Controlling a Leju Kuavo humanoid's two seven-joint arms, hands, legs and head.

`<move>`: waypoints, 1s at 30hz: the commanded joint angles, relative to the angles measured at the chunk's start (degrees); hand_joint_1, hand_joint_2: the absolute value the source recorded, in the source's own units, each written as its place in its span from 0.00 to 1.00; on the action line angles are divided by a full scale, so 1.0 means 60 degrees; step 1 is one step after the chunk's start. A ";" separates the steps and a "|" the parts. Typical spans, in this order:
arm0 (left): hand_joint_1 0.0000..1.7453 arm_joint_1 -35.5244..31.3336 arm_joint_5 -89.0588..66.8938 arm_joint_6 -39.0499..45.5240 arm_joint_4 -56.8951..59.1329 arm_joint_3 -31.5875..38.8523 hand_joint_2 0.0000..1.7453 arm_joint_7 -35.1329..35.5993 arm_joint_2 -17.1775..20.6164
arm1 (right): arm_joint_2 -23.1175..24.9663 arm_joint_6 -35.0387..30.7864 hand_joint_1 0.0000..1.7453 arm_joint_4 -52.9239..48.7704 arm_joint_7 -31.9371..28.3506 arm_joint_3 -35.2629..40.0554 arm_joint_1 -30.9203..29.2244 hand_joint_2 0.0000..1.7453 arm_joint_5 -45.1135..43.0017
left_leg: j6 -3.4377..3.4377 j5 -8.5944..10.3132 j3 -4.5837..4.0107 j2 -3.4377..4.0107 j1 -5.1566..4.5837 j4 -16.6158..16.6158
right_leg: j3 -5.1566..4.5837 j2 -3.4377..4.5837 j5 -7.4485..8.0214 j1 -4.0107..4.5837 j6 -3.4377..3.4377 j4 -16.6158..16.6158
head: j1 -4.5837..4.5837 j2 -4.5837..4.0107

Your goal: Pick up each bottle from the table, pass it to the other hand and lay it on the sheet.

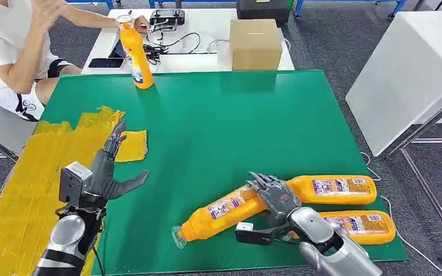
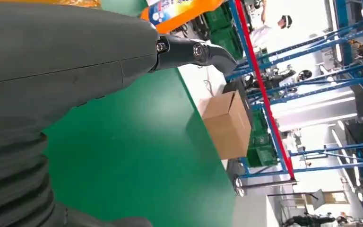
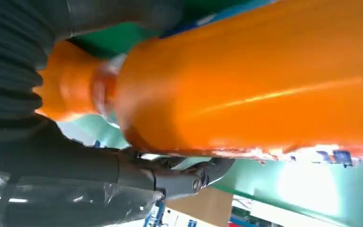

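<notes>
Right hand (image 1: 276, 198) is wrapping the lying orange bottle (image 1: 221, 210) near its base; rigid, glossy plastic, likely slipping; left hand (image 1: 106, 172) is waiting, fingers spread, empty.

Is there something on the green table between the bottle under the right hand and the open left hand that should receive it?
Nothing visible stands between them. Only bare green table separates the bottle under the right hand from the left hand by the yellow sheet.

Four orange bottles: one upright (image 1: 136, 54) at far edge, three lying (image 1: 221, 211) (image 1: 334, 189) (image 1: 359, 225) near right, yellow sheet (image 1: 29, 184) left.
</notes>
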 commanded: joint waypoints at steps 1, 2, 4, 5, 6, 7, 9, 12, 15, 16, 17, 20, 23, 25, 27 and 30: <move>0.00 -0.0458 0.0114 -0.0035 0.0657 -0.0204 1.00 0.0008 -0.0109 | 0.0519 0.0222 1.00 0.1901 -0.0210 0.0718 -0.1158 1.00 -0.0311 | -0.0007 -0.0007 0.0038 0.0019 0.0005 -0.0015 | 0.0038 0.0011 0.0000 0.0005 0.0001 -0.0022 | -0.0004 0.0000; 0.00 -0.0453 0.0130 -0.0034 0.0647 -0.0209 1.00 -0.0001 -0.0116 | 0.0556 0.0227 1.00 0.2000 -0.0220 0.0732 -0.1193 1.00 -0.0338 | -0.0008 -0.0008 0.0043 0.0022 0.0005 -0.0015 | 0.0042 0.0011 -0.0001 0.0005 0.0001 -0.0022 | -0.0007 0.0000; 0.00 -0.0489 0.0140 -0.0036 0.0672 -0.0224 1.00 -0.0003 -0.0131 | 0.0613 0.0251 1.00 0.2107 -0.0246 0.0775 -0.1260 1.00 -0.0357 | -0.0010 -0.0008 0.0048 0.0011 0.0005 -0.0015 | 0.0051 0.0001 -0.0005 0.0005 0.0002 -0.0022 | -0.0004 0.0000; 0.00 -0.0536 0.0186 -0.0044 0.0731 -0.0256 1.00 -0.0013 -0.0142 | 0.0677 0.0269 1.00 0.2336 -0.0400 0.0896 -0.1394 1.00 -0.0482 | -0.0005 -0.0002 0.0024 0.0008 0.0002 -0.0010 | 0.0024 0.0002 0.0000 0.0002 0.0001 -0.0013 | -0.0004 0.0000; 0.00 -0.0543 0.0193 -0.0044 0.0744 -0.0270 1.00 -0.0013 -0.0146 | 0.0702 0.0259 1.00 0.2388 -0.0427 0.0927 -0.1422 1.00 -0.0508 | -0.0006 -0.0001 0.0028 0.0012 0.0002 -0.0012 | 0.0027 0.0005 0.0002 0.0002 0.0001 -0.0015 | -0.0004 0.0000; 0.00 -0.0575 0.0207 -0.0042 0.0783 -0.0293 1.00 -0.0014 -0.0151 | 0.0766 0.0250 0.75 0.2515 -0.0496 0.0992 -0.1476 1.00 -0.0576 | -0.0008 -0.0003 0.0034 0.0019 0.0004 -0.0011 | 0.0033 0.0010 0.0003 0.0004 0.0001 -0.0016 | 0.0000 0.0000; 0.00 -0.0624 0.0239 -0.0039 0.0843 -0.0326 1.00 -0.0018 -0.0156 | 0.0832 0.0237 0.15 0.2658 -0.0570 0.1108 -0.1562 1.00 -0.0637 | -0.0008 0.0000 0.0034 0.0014 0.0004 -0.0013 | 0.0035 0.0005 0.0004 0.0004 0.0001 -0.0018 | -0.0004 0.0000; 0.00 -0.0659 0.0258 -0.0036 0.0894 -0.0336 1.00 -0.0023 -0.0155 | 0.0872 0.0241 0.05 0.2766 -0.0608 0.1213 -0.1640 1.00 -0.0635 | -0.0011 0.0001 0.0044 0.0019 0.0005 -0.0017 | 0.0043 0.0006 0.0005 0.0005 0.0000 -0.0020 | -0.0004 0.0000; 0.00 -0.0663 0.0278 -0.0029 0.0909 -0.0349 1.00 -0.0031 -0.0157 | 0.0918 0.0113 0.00 0.2847 -0.0639 0.1276 -0.1685 1.00 -0.0615 | -0.0015 -0.0006 0.0058 0.0012 0.0005 -0.0018 | 0.0059 -0.0001 -0.0005 0.0005 -0.0001 -0.0023 | 0.0000 0.0000; 0.00 -0.0655 0.0288 -0.0024 0.0902 -0.0344 1.00 -0.0034 -0.0160 | 0.0933 0.0087 0.00 0.2879 -0.0615 0.1327 -0.1710 1.00 -0.0545 | -0.0008 -0.0004 0.0039 0.0009 0.0003 -0.0012 | 0.0038 0.0000 -0.0003 0.0003 0.0000 -0.0015 | -0.0007 0.0000; 0.00 -0.0655 0.0288 -0.0024 0.0902 -0.0344 1.00 -0.0034 -0.0160 | 0.0933 0.0087 0.00 0.2879 -0.0615 0.1327 -0.1710 1.00 -0.0545 | -0.0008 -0.0006 0.0043 0.0010 0.0002 -0.0013 | 0.0042 0.0000 -0.0004 0.0002 0.0000 -0.0016 | -0.0004 0.0000; 0.00 -0.0639 0.0296 -0.0020 0.0896 -0.0333 1.00 -0.0035 -0.0156 | 0.0950 0.0067 0.00 0.2909 -0.0584 0.1381 -0.1737 1.00 -0.0468 | -0.0008 -0.0005 0.0047 0.0013 0.0005 -0.0014 | 0.0047 0.0000 -0.0002 0.0004 0.0001 -0.0019 | -0.0004 0.0000; 0.00 -0.0602 0.0317 -0.0009 0.0882 -0.0291 1.00 -0.0038 -0.0167 | 0.0977 -0.0067 0.00 0.2972 -0.0467 0.1558 -0.1827 1.00 -0.0192 | -0.0006 -0.0001 0.0036 0.0012 0.0003 -0.0011 | 0.0034 0.0000 0.0001 0.0003 0.0001 -0.0014 | -0.0004 0.0000; 0.00 -0.0582 0.0317 -0.0010 0.0885 -0.0267 1.00 -0.0038 -0.0168 | 0.1007 -0.0127 0.00 0.2946 -0.0446 0.1635 -0.1862 1.00 -0.0095 | -0.0009 -0.0002 0.0052 0.0018 0.0005 -0.0015 | 0.0051 0.0003 0.0001 0.0004 0.0001 -0.0020 | -0.0004 0.0000; 0.00 -0.0578 0.0317 -0.0004 0.0895 -0.0231 1.00 -0.0038 -0.0180 | 0.1024 -0.0240 0.00 0.2874 -0.0352 0.1739 -0.1908 1.00 0.0098 | -0.0009 -0.0001 0.0046 0.0020 0.0004 -0.0014 | 0.0043 0.0006 0.0003 0.0004 0.0001 -0.0017 | 0.0000 0.0000; 0.00 -0.0596 0.0317 0.0001 0.0907 -0.0181 1.00 -0.0038 -0.0187 | 0.1077 -0.0358 0.00 0.2822 -0.0235 0.1976 -0.2049 1.00 0.0498 | -0.0011 -0.0002 0.0051 0.0028 0.0003 -0.0015 | 0.0044 0.0013 0.0003 0.0003 0.0000 -0.0016 | -0.0004 0.0000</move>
